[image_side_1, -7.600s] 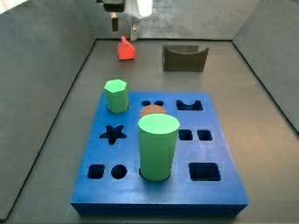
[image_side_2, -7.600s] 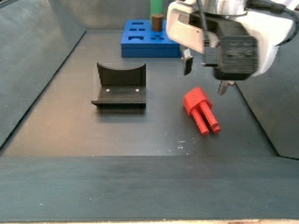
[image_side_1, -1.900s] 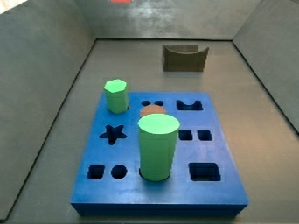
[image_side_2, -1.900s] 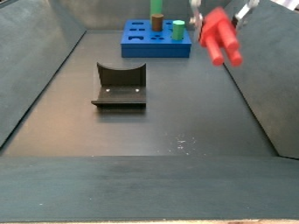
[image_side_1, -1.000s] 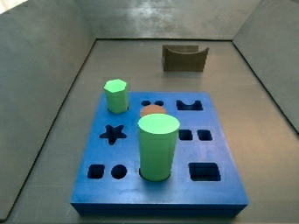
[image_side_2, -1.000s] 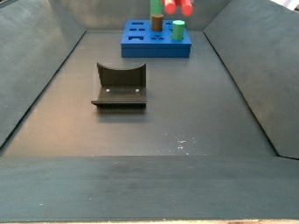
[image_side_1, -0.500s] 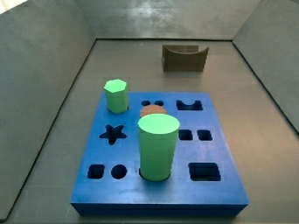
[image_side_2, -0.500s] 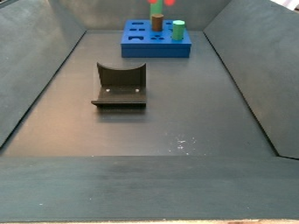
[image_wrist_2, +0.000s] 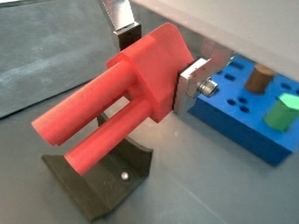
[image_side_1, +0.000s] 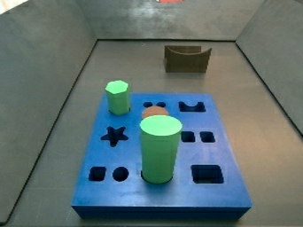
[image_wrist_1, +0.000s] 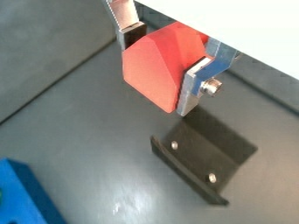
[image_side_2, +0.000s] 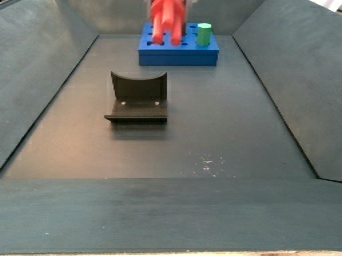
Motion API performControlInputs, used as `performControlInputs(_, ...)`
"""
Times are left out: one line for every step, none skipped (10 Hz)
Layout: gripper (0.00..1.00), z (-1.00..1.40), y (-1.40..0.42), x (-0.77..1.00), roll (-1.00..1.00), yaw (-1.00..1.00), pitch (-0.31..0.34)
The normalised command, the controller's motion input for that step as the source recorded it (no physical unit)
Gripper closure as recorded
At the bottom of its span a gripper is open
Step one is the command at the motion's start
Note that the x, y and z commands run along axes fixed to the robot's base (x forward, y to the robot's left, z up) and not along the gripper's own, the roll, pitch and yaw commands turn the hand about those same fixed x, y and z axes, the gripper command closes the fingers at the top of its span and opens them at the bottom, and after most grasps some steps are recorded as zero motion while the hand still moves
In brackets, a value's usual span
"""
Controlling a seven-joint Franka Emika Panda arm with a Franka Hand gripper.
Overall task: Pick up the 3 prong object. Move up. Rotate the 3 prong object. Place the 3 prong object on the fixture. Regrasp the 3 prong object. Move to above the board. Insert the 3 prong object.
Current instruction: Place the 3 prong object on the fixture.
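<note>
The red-orange 3 prong object [image_wrist_2: 117, 105] is clamped at its flat base between the silver fingers of my gripper [image_wrist_2: 158, 59], which is shut on it high above the floor. In a wrist view its prongs run out over the dark fixture [image_wrist_2: 100, 188]. In a side view the 3 prong object [image_side_2: 164, 20] hangs prongs down in front of the blue board [image_side_2: 178, 52], and the gripper itself lies above the frame. The gripper [image_wrist_1: 163, 57] also shows shut on the piece, with the fixture [image_wrist_1: 205, 166] below. The board [image_side_1: 160, 182] and fixture [image_side_1: 187, 58] show in the side views.
A green hexagonal peg [image_side_1: 117, 96] and a big green cylinder [image_side_1: 160, 146] stand in the board, with a brown round piece [image_side_1: 154, 111] between them. Grey walls enclose the dark floor [image_side_2: 201, 150]. The fixture [image_side_2: 136, 97] sits left of the middle.
The 3 prong object, barely showing at the top edge half a second ago, has come down and left into view, its prongs now pointing down.
</note>
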Motion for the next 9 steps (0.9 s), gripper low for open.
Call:
performControlInputs(1.0, -0.2, 0.18, 0.93, -1.0, 0.0, 0.034)
performControlInputs(1.0, -0.1, 0.12, 0.8, -1.0, -0.02, 0.065)
performControlInputs(1.0, -0.07, 0.09, 0.72, -1.0, -0.03, 0.082)
performControlInputs(1.0, -0.04, 0.07, 0.62, -1.0, -0.05, 0.096)
performControlInputs(1.0, -0.03, 0.06, 0.55, -1.0, -0.07, 0.108)
performControlInputs(1.0, -0.03, 0.05, 0.46, -0.87, -0.09, 0.107)
performControlInputs(1.0, -0.03, 0.05, 0.41, -0.76, -0.1, 0.099)
performControlInputs(1.0, -0.03, 0.05, 0.32, -0.55, -0.11, 0.085)
performControlInputs(1.0, -0.02, 0.05, 0.26, -0.38, -0.11, 0.073)
